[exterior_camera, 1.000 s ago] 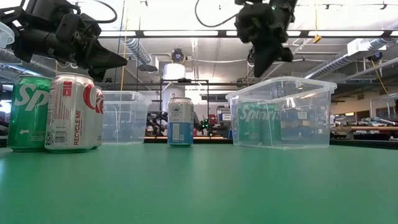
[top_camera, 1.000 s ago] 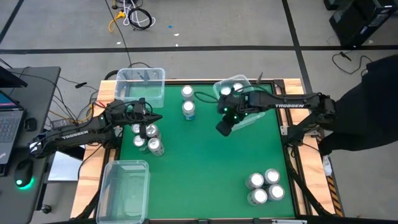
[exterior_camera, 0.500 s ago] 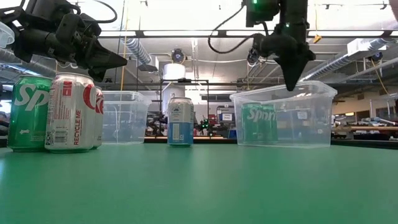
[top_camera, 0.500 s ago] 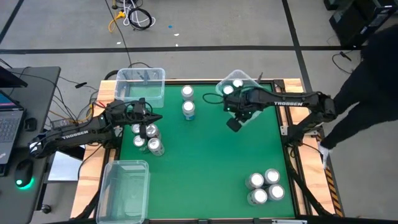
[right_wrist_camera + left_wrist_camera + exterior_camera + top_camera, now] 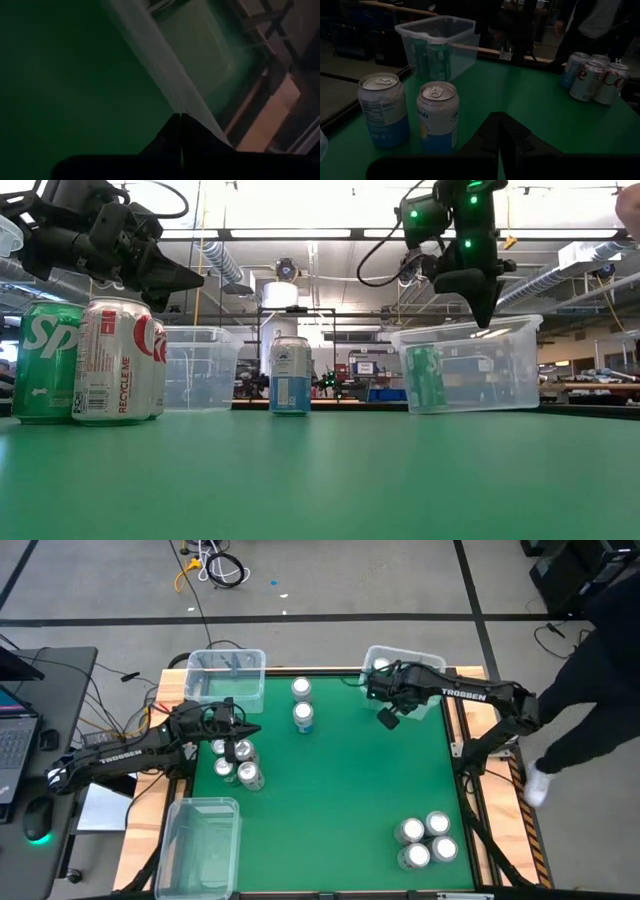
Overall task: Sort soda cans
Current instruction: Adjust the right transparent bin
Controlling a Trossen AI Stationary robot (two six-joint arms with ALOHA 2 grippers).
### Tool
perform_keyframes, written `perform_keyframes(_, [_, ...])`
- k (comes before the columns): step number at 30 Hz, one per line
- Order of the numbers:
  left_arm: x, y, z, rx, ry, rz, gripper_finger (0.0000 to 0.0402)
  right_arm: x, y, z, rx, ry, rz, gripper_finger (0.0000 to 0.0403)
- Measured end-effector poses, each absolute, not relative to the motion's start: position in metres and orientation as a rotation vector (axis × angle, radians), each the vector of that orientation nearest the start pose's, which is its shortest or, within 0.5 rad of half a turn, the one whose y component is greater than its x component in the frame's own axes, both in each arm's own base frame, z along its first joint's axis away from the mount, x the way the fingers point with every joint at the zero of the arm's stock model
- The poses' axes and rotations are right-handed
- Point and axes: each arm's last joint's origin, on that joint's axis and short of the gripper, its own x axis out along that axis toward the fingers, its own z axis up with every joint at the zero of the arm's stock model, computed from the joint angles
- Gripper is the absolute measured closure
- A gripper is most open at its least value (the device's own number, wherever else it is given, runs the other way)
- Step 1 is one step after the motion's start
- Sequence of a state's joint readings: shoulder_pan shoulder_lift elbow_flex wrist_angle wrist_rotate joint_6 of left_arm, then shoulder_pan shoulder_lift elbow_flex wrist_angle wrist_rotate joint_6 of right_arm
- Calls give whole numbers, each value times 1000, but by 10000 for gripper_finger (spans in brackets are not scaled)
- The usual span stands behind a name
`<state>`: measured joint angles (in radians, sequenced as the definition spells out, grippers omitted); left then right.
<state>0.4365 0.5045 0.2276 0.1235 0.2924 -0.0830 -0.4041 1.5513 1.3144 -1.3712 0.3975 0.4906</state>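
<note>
right hand (image 5: pixel 388 717) swung back toward the worktop's rear edge, shoving the clear bin (image 5: pixel 425 668) of green cans ahead of it.

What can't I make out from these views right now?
- Cans in the far right bin: high view, the right gripper and arm cover it, no count possible.
- Left cluster cans: high view, the left gripper overlaps some.
- Right wrist view: too dark, though the bin's rim, mat, table edge and fingertips show.

Overhead, table-level, two close wrist views
</note>
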Motion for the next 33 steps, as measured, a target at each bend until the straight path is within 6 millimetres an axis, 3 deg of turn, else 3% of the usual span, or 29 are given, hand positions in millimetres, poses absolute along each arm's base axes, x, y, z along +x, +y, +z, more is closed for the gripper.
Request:
perform_keyframes(12, [126,50,205,-144,156,152,394,225,-140,274,347,1472,-1067,403])
perform_keyframes(25, [126,50,205,-152,157,153,394,211,-133,220,488,1583,-980,403])
perform_keyframes(33, [126,50,206,-155,146,153,394,211,-132,220,494,1593,-948,403])
